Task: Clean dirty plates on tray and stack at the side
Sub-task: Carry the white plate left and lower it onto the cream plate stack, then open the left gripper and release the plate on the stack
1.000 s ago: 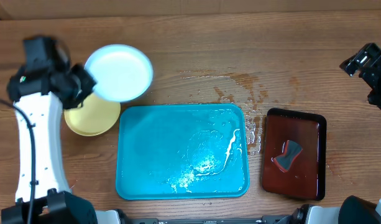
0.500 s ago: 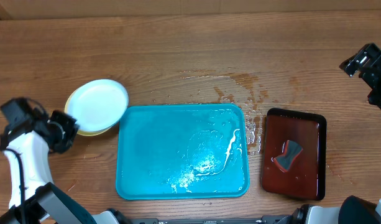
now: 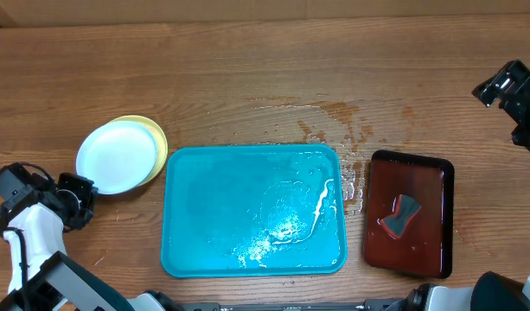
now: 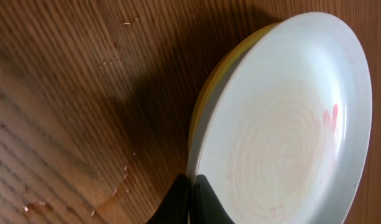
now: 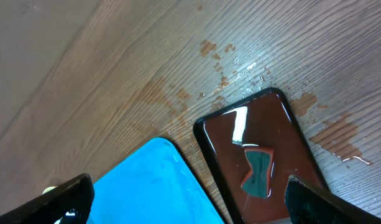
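Note:
A pale blue-white plate [image 3: 116, 155] with faint reddish smears [image 4: 330, 115] lies slightly tilted on a yellow-rimmed plate [image 3: 156, 134] left of the turquoise tray [image 3: 252, 210]. My left gripper [image 3: 83, 192] is shut on the near rim of the white plate [image 4: 289, 124], its black fingertips [image 4: 178, 193] pinching the edge. The yellow rim [image 4: 204, 106] shows just beneath it. The tray holds no plates, only streaks of water. My right gripper [image 3: 500, 88] hangs open at the far right, high above the table, and in its wrist view it [image 5: 187, 183] holds nothing.
A dark red-brown tray [image 3: 409, 181] at the right holds a grey-green sponge [image 3: 400, 216]. Water and reddish stains [image 3: 334, 125] are spread over the wood behind and between the two trays.
My left arm has swung down and to the left, bringing the white plate from up in the air onto the yellow plate. The right arm has not moved.

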### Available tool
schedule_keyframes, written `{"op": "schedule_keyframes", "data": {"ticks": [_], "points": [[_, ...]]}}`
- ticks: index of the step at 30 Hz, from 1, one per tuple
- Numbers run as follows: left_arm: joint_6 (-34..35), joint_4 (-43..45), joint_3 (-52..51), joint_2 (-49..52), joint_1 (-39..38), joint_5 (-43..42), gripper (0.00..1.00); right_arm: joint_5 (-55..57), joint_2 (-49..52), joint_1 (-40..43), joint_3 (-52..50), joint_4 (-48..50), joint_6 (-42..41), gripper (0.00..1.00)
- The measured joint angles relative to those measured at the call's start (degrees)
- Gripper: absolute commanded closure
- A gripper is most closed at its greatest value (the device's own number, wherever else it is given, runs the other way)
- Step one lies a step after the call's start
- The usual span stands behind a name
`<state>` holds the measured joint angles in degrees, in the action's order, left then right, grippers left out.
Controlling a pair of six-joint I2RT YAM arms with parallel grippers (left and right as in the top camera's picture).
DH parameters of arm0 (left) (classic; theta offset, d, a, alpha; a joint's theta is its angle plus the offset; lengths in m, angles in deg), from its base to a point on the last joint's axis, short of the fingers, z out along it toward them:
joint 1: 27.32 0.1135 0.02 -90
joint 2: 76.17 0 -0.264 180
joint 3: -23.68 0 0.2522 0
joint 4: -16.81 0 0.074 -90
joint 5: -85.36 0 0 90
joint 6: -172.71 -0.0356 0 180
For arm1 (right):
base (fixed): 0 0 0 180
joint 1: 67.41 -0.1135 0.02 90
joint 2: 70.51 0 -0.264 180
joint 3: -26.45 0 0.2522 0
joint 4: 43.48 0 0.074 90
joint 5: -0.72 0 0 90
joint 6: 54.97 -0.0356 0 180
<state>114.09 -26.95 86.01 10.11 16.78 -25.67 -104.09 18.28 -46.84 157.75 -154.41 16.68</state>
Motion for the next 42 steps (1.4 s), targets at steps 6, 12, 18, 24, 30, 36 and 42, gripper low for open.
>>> {"op": "schedule_keyframes", "data": {"ticks": [6, 12, 18, 24, 30, 36, 42], "points": [[0.0, 2.6, 0.0, 4.3, -1.7, 0.0, 0.96, 0.0, 0.0, 0.0, 0.0, 0.0, 0.0, 0.0], [0.0, 5.9, 0.0, 6.0, -4.9, 0.0, 0.96, 0.0, 0.0, 0.0, 0.0, 0.0, 0.0, 0.0], [0.0, 6.4, 0.2, 6.0, -8.2, 0.3, 0.96, 0.0, 0.0, 0.0, 0.0, 0.0, 0.0, 0.0], [0.7, 3.8, 0.5, 6.0, -8.0, 2.9, 0.96, 0.0, 0.0, 0.0, 0.0, 0.0, 0.0, 0.0], [0.9, 3.2, 0.6, 6.0, -3.2, 3.7, 0.96, 0.0, 0.0, 0.0, 0.0, 0.0, 0.0, 0.0], [0.6, 3.9, 0.6, 6.0, -2.4, 4.4, 0.96, 0.0, 0.0, 0.0, 0.0, 0.0, 0.0, 0.0], [-0.1, 4.5, 0.7, 6.0, -2.9, 4.6, 0.4, 0.0, 0.0, 0.0, 0.0, 0.0, 0.0, 0.0]]}}
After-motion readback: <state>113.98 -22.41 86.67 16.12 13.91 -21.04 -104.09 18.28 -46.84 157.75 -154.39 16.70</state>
